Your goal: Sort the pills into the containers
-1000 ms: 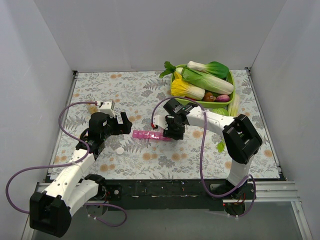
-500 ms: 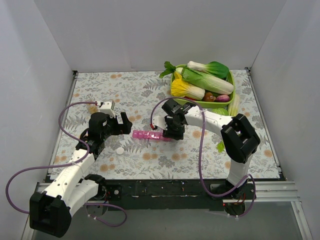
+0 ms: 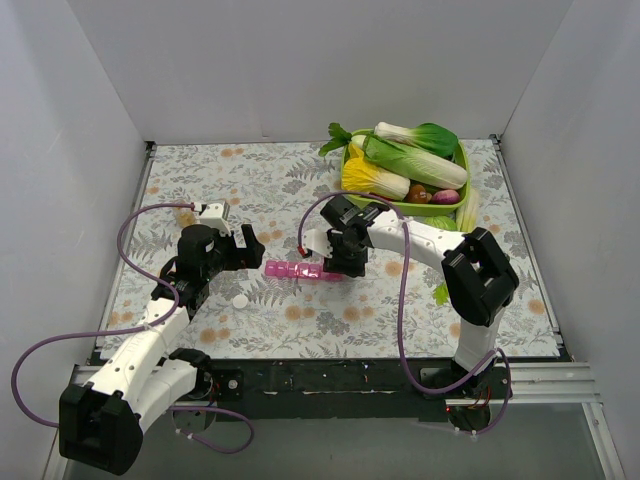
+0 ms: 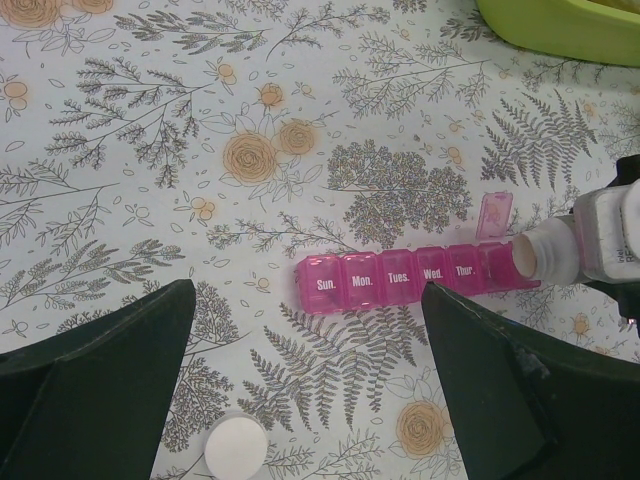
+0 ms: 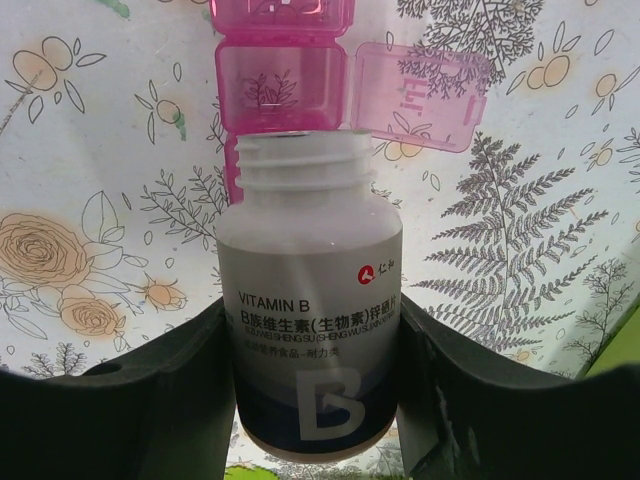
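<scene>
**Getting pills into one cell without a spill**

My left tool (image 4: 308,286) hangs over the tabletop (image 4: 150,150) with its jaws wide apart and nothing in it. The white cap (image 4: 236,449) lies loose near it, touching nothing. I don't need that side for this bit, so I'd leave it parked.

The strip (image 4: 400,275) lies flat mid-tabletop, with Sun through Thur shut. Next along is the open cell (image 5: 282,90), its lid (image 5: 420,95) flipped out to the side.

My right tool (image 5: 315,330) is clamped round the body of the bottle (image 5: 315,250). The cap's off and the bottle is laid over so the mouth sits right at the open cell. From the wrist view the neck overlaps the cell's near edge, but I can't tell if it's touching or just above. I can't see any pills either, in the cell or through the bottle wall.

How I'd do it: tip slowly with a small wrist roll so they trickle out instead of dumping. Keep the mouth centred on the cell and off the lid. Don't nudge the strip, since it looks light and nothing pins it. The green tray (image 4: 540,30) is well apart on the right, so no worry there.
</scene>
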Action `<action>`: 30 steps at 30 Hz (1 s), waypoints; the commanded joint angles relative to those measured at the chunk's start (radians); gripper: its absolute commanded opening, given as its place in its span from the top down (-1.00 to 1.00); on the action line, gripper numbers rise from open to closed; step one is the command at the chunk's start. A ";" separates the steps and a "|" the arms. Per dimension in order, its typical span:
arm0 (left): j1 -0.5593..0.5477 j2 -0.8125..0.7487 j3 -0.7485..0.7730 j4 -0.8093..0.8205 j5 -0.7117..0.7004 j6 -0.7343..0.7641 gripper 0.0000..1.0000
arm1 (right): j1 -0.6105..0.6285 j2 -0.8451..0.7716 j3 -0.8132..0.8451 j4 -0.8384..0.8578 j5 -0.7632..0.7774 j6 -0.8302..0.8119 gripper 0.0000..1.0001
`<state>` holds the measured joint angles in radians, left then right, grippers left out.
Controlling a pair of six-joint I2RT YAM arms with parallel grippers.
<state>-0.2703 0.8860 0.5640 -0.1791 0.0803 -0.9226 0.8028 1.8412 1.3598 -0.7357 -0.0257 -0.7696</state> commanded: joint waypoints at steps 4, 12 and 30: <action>0.006 -0.028 0.020 0.009 0.010 0.013 -0.96 | 0.013 0.016 0.053 -0.037 0.017 0.006 0.93; 0.006 -0.030 0.020 0.009 0.012 0.013 -0.96 | 0.022 0.032 0.065 -0.048 0.020 0.009 0.93; 0.006 -0.030 0.020 0.009 0.018 0.016 -0.96 | 0.036 0.049 0.087 -0.073 0.067 0.010 0.93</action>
<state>-0.2699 0.8799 0.5640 -0.1795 0.0895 -0.9199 0.8307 1.8854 1.4029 -0.7868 0.0288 -0.7628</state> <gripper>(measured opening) 0.982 0.609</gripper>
